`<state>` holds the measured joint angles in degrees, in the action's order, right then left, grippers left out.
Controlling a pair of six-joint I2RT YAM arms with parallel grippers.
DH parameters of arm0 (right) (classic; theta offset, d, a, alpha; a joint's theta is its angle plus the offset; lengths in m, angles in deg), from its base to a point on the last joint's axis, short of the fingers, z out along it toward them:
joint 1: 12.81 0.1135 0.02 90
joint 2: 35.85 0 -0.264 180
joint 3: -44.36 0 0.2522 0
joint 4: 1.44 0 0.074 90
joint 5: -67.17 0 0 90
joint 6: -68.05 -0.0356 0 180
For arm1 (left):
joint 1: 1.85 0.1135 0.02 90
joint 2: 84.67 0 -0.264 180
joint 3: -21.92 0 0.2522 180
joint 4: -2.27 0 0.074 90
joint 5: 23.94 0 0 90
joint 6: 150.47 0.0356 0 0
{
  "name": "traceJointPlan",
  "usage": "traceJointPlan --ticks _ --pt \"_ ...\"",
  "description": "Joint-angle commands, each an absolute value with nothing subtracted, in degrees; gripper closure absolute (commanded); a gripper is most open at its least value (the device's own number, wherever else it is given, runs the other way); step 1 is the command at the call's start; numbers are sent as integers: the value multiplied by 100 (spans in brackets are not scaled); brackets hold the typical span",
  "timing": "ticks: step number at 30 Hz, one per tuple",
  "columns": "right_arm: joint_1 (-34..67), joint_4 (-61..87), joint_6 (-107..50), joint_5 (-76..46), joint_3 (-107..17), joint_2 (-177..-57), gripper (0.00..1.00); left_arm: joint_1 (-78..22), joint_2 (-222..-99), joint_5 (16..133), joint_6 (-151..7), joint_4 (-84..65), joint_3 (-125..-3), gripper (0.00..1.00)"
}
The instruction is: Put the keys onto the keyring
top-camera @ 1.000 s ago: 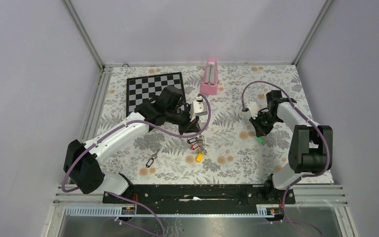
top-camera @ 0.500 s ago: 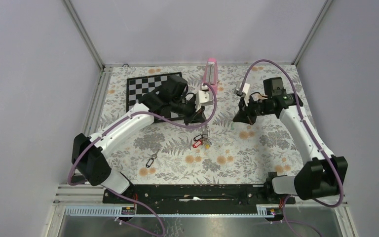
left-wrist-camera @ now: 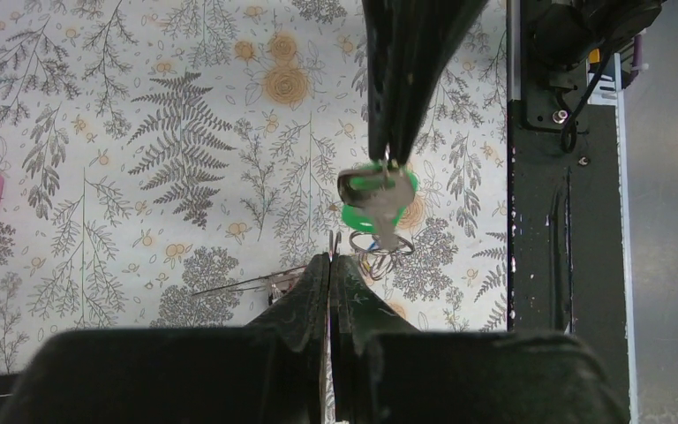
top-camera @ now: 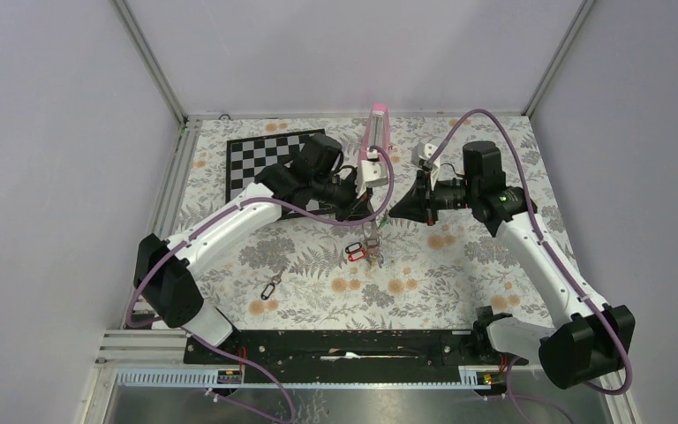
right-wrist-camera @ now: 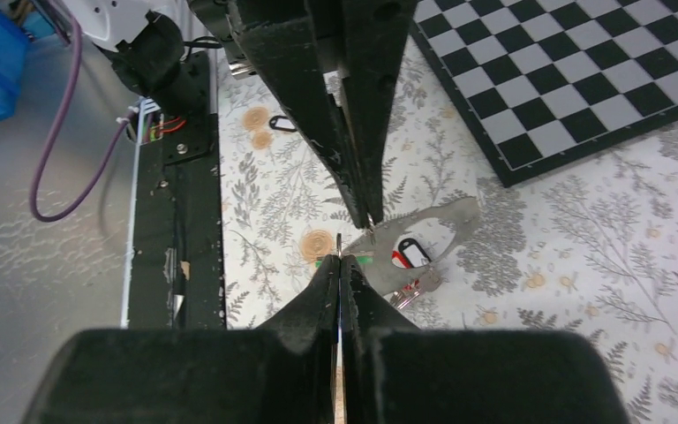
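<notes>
Shiny metal key (left-wrist-camera: pixel 378 196), glossy green plastic tag (left-wrist-camera: pixel 354 217), matt printed table cover (top-camera: pixel 424 276).

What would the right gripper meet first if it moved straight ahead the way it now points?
Most likely the left gripper: the right gripper, jaws shut on the green-tagged key, points tip to tip at it. Depth is unclear, so it might pass just beside.

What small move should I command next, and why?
Probably ease the right end effector slightly toward the left end effector. Both are shut, tips close but apart: the right holds the green key, the left pinches the keyring wire, and the key isn't on it yet.
</notes>
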<state>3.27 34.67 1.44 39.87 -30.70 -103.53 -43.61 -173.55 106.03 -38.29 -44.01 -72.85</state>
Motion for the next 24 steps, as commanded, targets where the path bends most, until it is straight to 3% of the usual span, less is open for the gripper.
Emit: traceJointPlan --ticks 1,24 --pt "564 3274 -41 4103 -3022 -10429 100 -4456 -17037 10692 -4017 -3823 -7295 100" --pt "849 3717 386 3673 -3048 -10673 100 -4587 -16729 10373 -3706 -3601 -6932 100"
